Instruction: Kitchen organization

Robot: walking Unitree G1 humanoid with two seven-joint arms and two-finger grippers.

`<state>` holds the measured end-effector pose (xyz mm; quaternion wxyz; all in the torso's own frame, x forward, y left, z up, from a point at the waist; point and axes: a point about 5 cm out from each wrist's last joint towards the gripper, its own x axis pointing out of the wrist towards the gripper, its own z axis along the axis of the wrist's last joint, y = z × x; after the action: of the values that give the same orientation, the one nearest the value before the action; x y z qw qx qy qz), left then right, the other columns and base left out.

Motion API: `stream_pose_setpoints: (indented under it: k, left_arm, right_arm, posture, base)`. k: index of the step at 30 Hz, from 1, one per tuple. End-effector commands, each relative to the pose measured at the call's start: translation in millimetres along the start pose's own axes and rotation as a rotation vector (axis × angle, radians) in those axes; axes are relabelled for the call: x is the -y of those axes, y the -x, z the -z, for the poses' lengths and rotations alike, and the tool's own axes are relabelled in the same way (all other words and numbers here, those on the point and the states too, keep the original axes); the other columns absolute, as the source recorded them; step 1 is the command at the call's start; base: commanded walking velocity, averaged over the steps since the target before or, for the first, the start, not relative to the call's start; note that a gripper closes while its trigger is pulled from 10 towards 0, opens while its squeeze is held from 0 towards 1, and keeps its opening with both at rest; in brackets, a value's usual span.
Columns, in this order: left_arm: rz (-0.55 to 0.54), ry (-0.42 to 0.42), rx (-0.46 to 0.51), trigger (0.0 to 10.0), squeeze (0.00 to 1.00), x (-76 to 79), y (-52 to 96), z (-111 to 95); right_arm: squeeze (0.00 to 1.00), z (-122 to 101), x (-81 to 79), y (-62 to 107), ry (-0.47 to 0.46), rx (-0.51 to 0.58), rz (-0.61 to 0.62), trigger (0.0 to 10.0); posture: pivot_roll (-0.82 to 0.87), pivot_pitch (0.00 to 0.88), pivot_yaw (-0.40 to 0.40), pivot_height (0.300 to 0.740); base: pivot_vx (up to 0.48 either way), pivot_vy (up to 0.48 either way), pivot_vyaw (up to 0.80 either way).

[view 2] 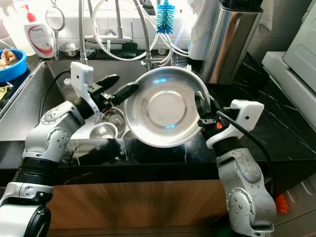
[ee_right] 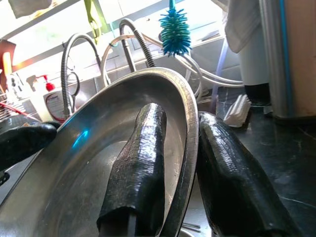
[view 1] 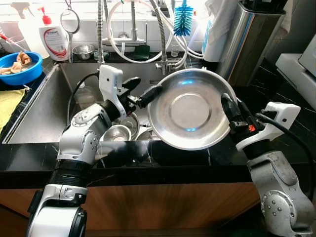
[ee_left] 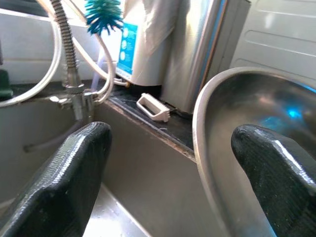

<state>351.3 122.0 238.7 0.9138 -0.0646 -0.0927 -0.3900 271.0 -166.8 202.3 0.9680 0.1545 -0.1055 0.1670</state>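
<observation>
A wide steel bowl hangs tilted above the front edge of the sink, its hollow facing me. My right gripper is shut on its right rim, one finger inside and the other finger behind. At the bowl's left rim my left gripper stands open. In the left wrist view the rim lies between the two spread fingers, with one fingertip over the bowl's inside.
Several small steel bowls lie in the sink under the left arm. A blue bowl, a soap bottle and a yellow cloth stand at the left. Faucet hoses, a blue brush and a steel canister rise behind.
</observation>
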Motion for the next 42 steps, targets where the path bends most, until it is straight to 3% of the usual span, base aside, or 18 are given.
stream_pose_setpoints:
  k: [1,13,14,15,16,17,42]
  left_arm:
    - [0.034,-0.038,-0.025,10.0,0.0,5.4,0.1,-1.8]
    - [0.09,-0.092,-0.071,9.7,0.0,13.6,2.1,2.4]
    - [0.089,-0.092,-0.071,7.3,0.0,13.7,2.1,2.4]
    - [0.087,-0.092,-0.069,2.9,0.0,13.6,2.1,2.2]
    - [0.083,-0.092,-0.067,0.4,0.0,13.4,2.0,2.0]
    - [0.079,-0.096,-0.067,0.0,0.0,13.1,1.6,1.6]
    - [0.092,-0.124,-0.075,0.0,0.0,15.6,1.0,2.1]
  right_arm:
    - [0.0,-8.3,-4.7,1.3,0.009,0.034,-0.033,10.0]
    - [0.0,-8.3,-6.4,1.2,0.008,0.031,-0.048,10.0]
    - [0.0,-8.3,-6.5,1.3,0.008,0.031,-0.049,10.0]
    - [0.0,-8.2,-6.6,1.4,0.009,0.03,-0.05,10.0]
    - [0.0,-8.2,-6.7,1.4,0.009,0.029,-0.051,10.0]
    - [0.0,-8.3,-6.8,1.4,0.009,0.029,-0.052,10.0]
    - [0.0,-7.9,-8.6,0.0,0.029,0.015,-0.057,10.0]
  posture:
    - [0.0,0.037,-0.042,0.74]
    - [0.0,0.041,-0.043,0.74]
    - [0.0,0.041,-0.043,0.74]
    - [0.0,0.041,-0.043,0.74]
    - [0.0,0.041,-0.043,0.74]
    - [0.0,0.042,-0.044,0.74]
    - [0.0,0.047,-0.043,0.74]
  base:
    - [0.0,0.0,0.0]
    - [0.0,0.0,0.0]
    - [0.0,0.0,0.0]
    - [0.0,0.0,0.0]
    - [0.0,0.0,0.0]
    - [0.0,0.0,0.0]
    - [0.0,0.0,0.0]
